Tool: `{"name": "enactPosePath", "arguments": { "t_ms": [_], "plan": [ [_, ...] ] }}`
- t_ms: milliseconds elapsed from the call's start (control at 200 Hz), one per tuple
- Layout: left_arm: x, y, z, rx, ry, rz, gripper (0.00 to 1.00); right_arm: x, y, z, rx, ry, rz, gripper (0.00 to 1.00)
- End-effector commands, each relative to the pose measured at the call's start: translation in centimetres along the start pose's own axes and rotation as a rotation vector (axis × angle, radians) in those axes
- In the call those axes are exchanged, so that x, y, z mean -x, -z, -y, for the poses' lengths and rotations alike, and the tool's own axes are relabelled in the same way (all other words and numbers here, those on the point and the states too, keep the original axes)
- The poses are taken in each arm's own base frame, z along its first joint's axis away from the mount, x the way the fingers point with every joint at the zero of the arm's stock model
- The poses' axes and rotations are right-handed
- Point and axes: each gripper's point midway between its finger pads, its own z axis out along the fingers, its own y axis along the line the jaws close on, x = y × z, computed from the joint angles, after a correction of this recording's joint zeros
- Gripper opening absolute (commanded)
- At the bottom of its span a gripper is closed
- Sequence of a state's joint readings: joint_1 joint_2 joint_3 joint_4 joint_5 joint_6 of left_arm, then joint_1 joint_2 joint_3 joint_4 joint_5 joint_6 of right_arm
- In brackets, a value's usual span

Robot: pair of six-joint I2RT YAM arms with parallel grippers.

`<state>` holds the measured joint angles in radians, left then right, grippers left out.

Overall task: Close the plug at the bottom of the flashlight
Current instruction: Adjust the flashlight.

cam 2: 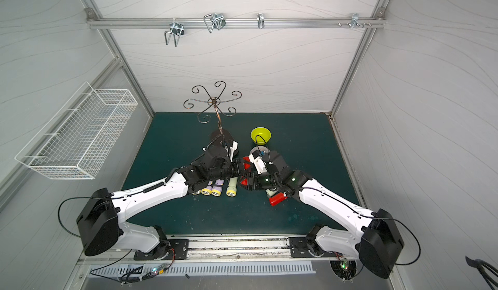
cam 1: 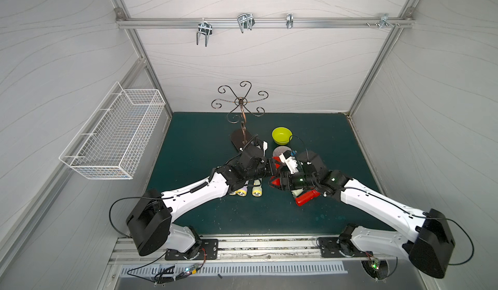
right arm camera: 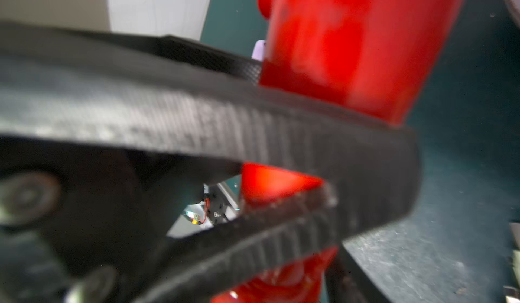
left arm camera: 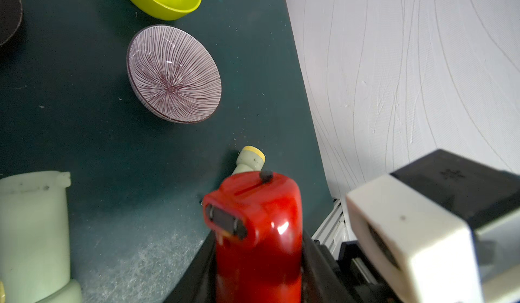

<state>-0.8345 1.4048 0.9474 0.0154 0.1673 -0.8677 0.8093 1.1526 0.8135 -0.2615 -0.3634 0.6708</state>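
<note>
While tight on red flashlight (left arm camera: 259, 211), left pincer (left arm camera: 259, 262) near striped bowl (left arm camera: 174, 73); right pincer (cam 2: 246, 180) state unclear.

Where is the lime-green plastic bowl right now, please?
In both top views the bowl sits at the green mat's rear, behind the striped ceramic dish, right of the metal stand's base.

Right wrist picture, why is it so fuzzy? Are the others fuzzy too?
Right wrist view: the red flashlight is very close and smeared. Left wrist view: sharper, with a white glare spot on it. Both top views: clear and evenly lit.
</note>
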Motion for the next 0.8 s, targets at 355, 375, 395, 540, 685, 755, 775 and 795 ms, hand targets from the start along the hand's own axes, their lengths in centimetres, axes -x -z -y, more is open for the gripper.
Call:
{"name": "enactPosePath", "arguments": {
  "t_ms": [355,375,395,540,685,755,775,795],
  "plan": [
    [0.9,1.2,1.7,-0.055,-0.014,0.051,0.58,0.6,0.1,-0.5,-0.009,0.011,0.008,0.00],
    [0.9,1.2,1.6,-0.048,-0.018,0.052,0.77,0.4,0.1,-0.5,-0.014,0.013,0.003,0.00],
    [1.0,1.3,1.5,-0.038,-0.021,0.054,0.90,0.3,0.0,-0.4,-0.019,0.013,-0.003,0.00],
    [1.8,2.6,0.7,0.020,-0.051,0.109,1.00,-0.7,-0.4,0.1,-0.068,0.023,-0.041,0.00],
    [3.0,4.8,-1.3,0.135,-0.082,0.196,1.00,-1.6,-0.9,1.6,-0.149,0.015,-0.067,0.00],
    [3.5,6.2,-2.4,0.206,-0.106,0.239,1.00,-2.0,-1.3,2.8,-0.204,0.011,-0.086,0.00],
    [3.7,6.6,-2.8,0.231,-0.110,0.254,1.00,-2.2,-1.5,3.1,-0.223,0.009,-0.093,0.00],
    [3.9,7.0,-3.1,0.252,-0.116,0.266,1.00,-2.2,-1.6,3.5,-0.238,0.006,-0.098,0.00]
  ]
}}
